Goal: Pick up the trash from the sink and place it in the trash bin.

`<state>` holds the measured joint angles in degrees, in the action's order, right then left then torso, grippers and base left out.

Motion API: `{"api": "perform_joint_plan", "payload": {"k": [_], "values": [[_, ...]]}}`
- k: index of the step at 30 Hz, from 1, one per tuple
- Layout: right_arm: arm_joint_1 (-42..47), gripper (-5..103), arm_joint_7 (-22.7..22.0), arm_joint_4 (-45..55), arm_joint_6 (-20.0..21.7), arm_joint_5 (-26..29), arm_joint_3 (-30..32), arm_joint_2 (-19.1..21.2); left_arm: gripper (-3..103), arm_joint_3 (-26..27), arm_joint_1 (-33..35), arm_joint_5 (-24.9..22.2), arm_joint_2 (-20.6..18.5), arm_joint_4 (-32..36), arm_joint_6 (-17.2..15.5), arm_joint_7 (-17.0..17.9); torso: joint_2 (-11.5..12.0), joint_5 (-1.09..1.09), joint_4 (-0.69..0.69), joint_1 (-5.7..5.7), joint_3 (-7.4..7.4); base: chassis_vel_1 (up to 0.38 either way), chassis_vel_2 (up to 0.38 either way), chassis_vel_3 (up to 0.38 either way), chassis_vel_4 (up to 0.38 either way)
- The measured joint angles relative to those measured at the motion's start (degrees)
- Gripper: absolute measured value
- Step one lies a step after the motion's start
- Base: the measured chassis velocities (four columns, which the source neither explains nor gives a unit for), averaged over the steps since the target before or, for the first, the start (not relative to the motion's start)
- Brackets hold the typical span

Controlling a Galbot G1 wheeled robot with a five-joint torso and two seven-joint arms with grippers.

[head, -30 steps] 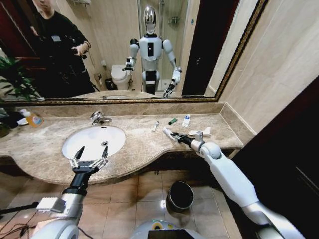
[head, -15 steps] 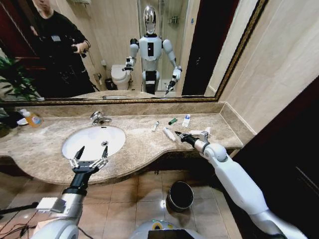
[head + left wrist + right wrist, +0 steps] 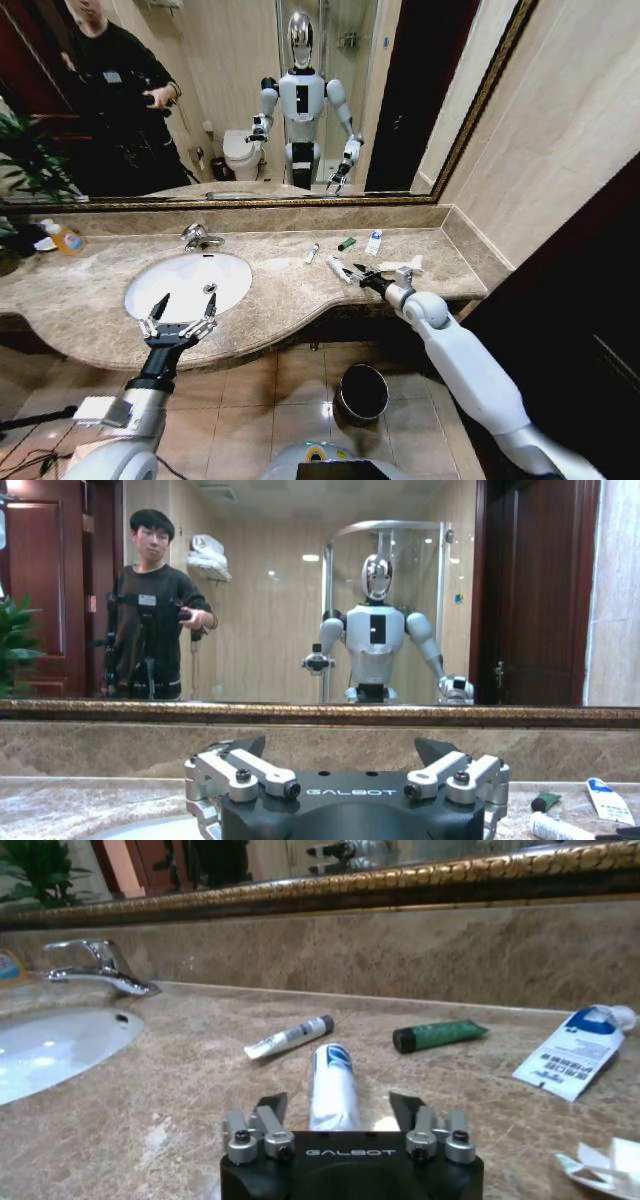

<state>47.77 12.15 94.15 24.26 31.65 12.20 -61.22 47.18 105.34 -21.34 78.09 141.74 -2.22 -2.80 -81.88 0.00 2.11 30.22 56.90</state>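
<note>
While the left hand [image 3: 180, 322] waits spread at the sink [image 3: 150, 300], the right hand [image 3: 338, 1119], fingers apart, straddles a white tube [image 3: 332, 1078] on the counter [image 3: 150, 1132], its length running straight ahead.

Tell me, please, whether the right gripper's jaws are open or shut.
Open. The right gripper has its jaws spread on either side of a white tube lying flat on the vanity top.
</note>
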Motion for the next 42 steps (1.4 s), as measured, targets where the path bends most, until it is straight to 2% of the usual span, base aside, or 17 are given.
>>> {"api": "perform_joint_plan", "payload": {"k": [3, 4, 6, 8, 11, 17, 21, 24, 26, 27, 30, 32, 36, 42], "values": [[-0.6, 85, -0.8, -1.0, 0.0, -0.7, -0.7, -0.9, 100, 0.0, 0.0, 0.0, 0.0, 0.0, 0.0, 0.0, 0.0, 0.00, 0.00, 0.00, 0.00, 0.000, 0.000, 0.000, 0.000], [-0.6, 85, -0.8, -1.0, 0.0, -0.7, -0.7, -0.9, 100, 0.0, 0.0, 0.0, 0.0, 0.0, 0.0, 0.0, 0.0, 0.00, 0.00, 0.00, 0.00, 0.000, 0.000, 0.000, 0.000], [-1.1, 94, -1.1, -1.8, -0.1, -1.1, -1.1, -1.5, 100, 0.0, 0.0, 0.0, 0.0, 0.0, 0.0, 0.0, 0.0, -0.01, 0.00, 0.00, 0.00, 0.000, 0.000, 0.000, 0.000], [-1.2, 94, -1.3, -2.1, -0.2, -1.3, -1.2, -1.7, 100, 0.0, 0.0, 0.0, 0.0, 0.0, 0.0, 0.0, 0.0, 0.00, 0.00, 0.00, 0.00, 0.000, 0.000, 0.000, 0.000], [-1.5, 102, -1.4, -2.9, -0.3, -1.4, -1.5, -2.2, 100, 0.0, 0.0, 0.0, 0.0, 0.0, 0.0, 0.0, 0.0, 0.00, 0.00, 0.00, 0.00, 0.000, 0.000, 0.000, 0.000], [-1.6, 91, -1.4, -3.5, -0.5, -1.5, -1.6, -2.7, 100, 0.0, 0.0, 0.0, 0.0, 0.0, 0.0, 0.0, 0.0, 0.00, 0.00, 0.00, 0.00, 0.000, 0.000, 0.000, 0.000], [-1.4, 71, -1.3, -4.1, -0.9, -1.8, -1.6, -3.0, 100, 0.0, 0.0, 0.0, 0.0, 0.0, 0.0, 0.0, 0.0, 0.00, 0.00, 0.00, 0.00, 0.000, 0.000, 0.000, 0.000], [-1.3, 65, -1.2, -4.4, -1.2, -2.0, -1.6, -3.1, 100, 0.0, 0.0, 0.0, 0.0, 0.0, 0.0, 0.0, 0.0, 0.00, 0.00, 0.00, 0.00, 0.000, 0.000, 0.000, 0.000], [-1.2, 54, -1.2, -4.9, -2.1, -2.3, -1.7, -3.3, 100, 0.0, 0.0, 0.0, 0.0, 0.0, 0.0, 0.0, 0.0, 0.00, 0.00, 0.00, 0.00, 0.000, 0.000, 0.000, 0.000], [-1.2, 54, -1.2, -4.9, -2.1, -2.3, -1.7, -3.3, 100, 0.0, 0.0, 0.0, 0.0, 0.0, 0.0, 0.0, 0.0, 0.00, 0.00, 0.00, 0.00, 0.000, 0.000, 0.000, 0.000], [-1.2, 38, -1.2, -4.9, -2.3, -2.3, -1.7, -3.3, 100, 0.0, 0.0, 0.0, 0.0, 0.0, 0.0, 0.0, 0.0, 0.00, 0.00, 0.00, 0.00, 0.000, 0.000, 0.000, 0.000], [-1.2, 38, -1.3, -4.7, -2.3, -2.3, -1.5, -3.2, 100, 0.0, 0.0, 0.0, 0.0, 0.0, 0.0, 0.0, 0.0, 0.00, 0.00, 0.00, 0.00, 0.000, 0.000, 0.000, 0.000], [-0.5, 27, -1.8, -2.6, -2.3, -1.8, -0.8, -2.5, 100, 0.0, 0.0, 0.0, 0.0, 0.0, 0.0, 0.0, 0.0, 0.00, 0.00, 0.00, 0.00, 0.000, 0.000, 0.000, 0.000], [2.2, 27, -2.7, 2.3, -2.2, -0.8, 1.1, -1.3, 100, 0.0, 0.0, 0.0, 0.0, 0.0, 0.0, 0.0, 0.0, 0.00, 0.00, 0.00, 0.00, 0.000, 0.000, 0.000, 0.000]]}}
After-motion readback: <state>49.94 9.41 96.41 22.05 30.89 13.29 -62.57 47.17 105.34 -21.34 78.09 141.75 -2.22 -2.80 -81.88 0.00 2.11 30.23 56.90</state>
